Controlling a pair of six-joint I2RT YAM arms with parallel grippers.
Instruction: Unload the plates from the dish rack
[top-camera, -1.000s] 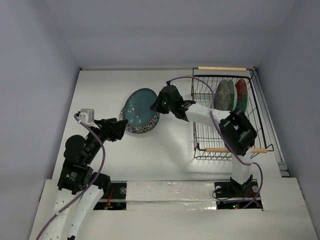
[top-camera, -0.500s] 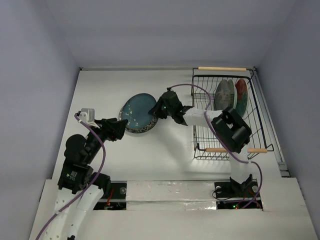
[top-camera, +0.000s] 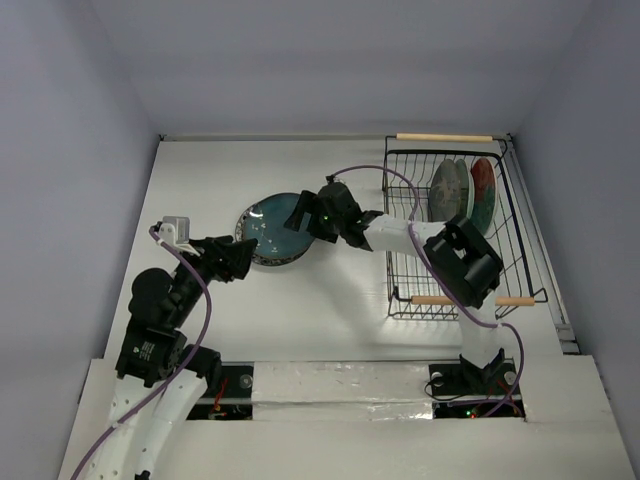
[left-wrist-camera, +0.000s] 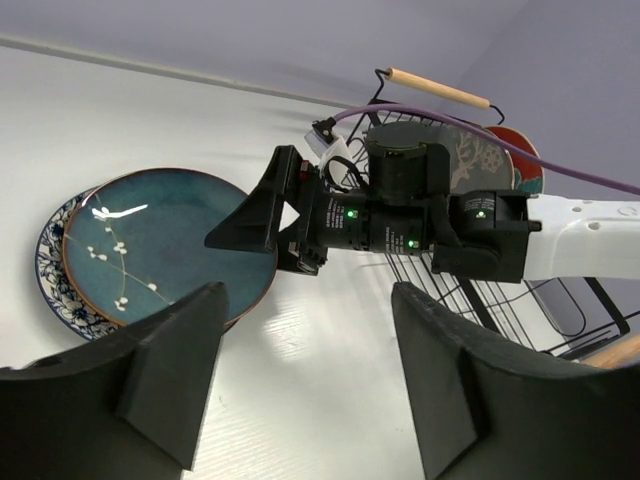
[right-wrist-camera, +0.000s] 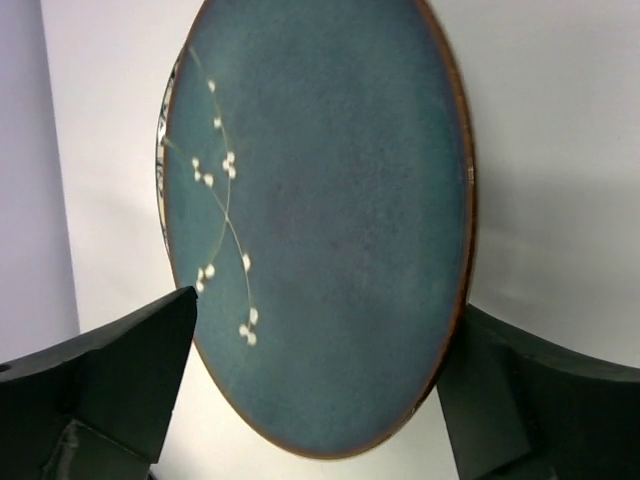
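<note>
The speckled teal-blue plate (right-wrist-camera: 330, 230) is glossy glazed ceramic. The dish rack (top-camera: 405, 275) is thin black metal wire with pale bare-wood handles (top-camera: 445, 137). The white table (top-camera: 330, 310) looks smooth.

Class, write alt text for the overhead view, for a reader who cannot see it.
Seen from above, the right gripper hangs open over a teal-blue plate lying on a patterned-rim plate on a white table. A grey-green plate and a red plate stand upright in the black wire dish rack at right. The left gripper sits near the stack.
</note>
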